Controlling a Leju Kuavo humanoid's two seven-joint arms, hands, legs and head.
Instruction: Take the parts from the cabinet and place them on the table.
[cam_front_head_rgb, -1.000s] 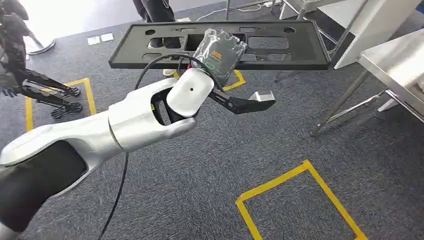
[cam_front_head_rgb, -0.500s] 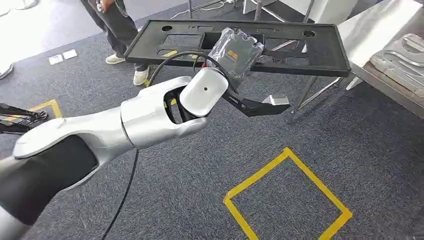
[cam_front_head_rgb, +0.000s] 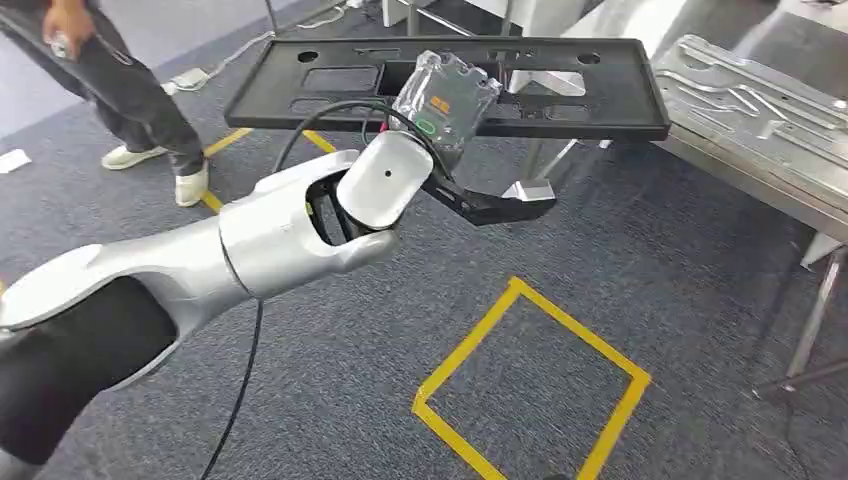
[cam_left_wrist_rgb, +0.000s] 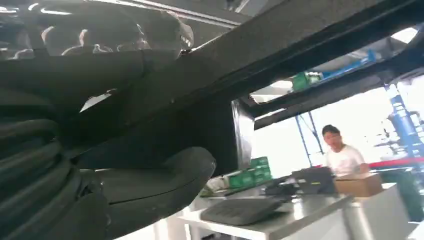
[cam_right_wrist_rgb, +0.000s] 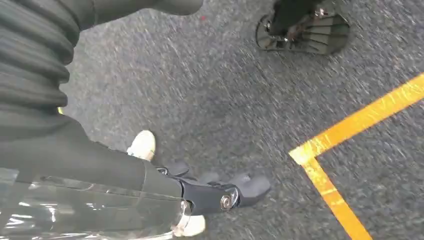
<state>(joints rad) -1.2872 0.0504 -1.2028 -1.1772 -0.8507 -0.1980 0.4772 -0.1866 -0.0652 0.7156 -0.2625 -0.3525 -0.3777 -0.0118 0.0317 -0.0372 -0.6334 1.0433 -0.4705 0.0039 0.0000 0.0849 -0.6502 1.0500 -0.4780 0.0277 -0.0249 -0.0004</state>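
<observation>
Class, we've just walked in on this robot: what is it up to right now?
The robot's left hand holds a long black plastic part flat out in front of it above the grey carpet. A metal table bearing pressed metal panels stands to its right, so the part is not yet set down. A person stands nearby.

Orange label on plastic-wrapped left hand (cam_front_head_rgb: 447, 100): print too small to read. No other legible text.

The long panel (cam_front_head_rgb: 300, 95) is sitting crosswise ahead of the left arm (cam_front_head_rgb: 250, 245), with a plastic bag (cam_front_head_rgb: 445, 100) lying against it; the worktop (cam_front_head_rgb: 760, 130) is standing to the right.
</observation>
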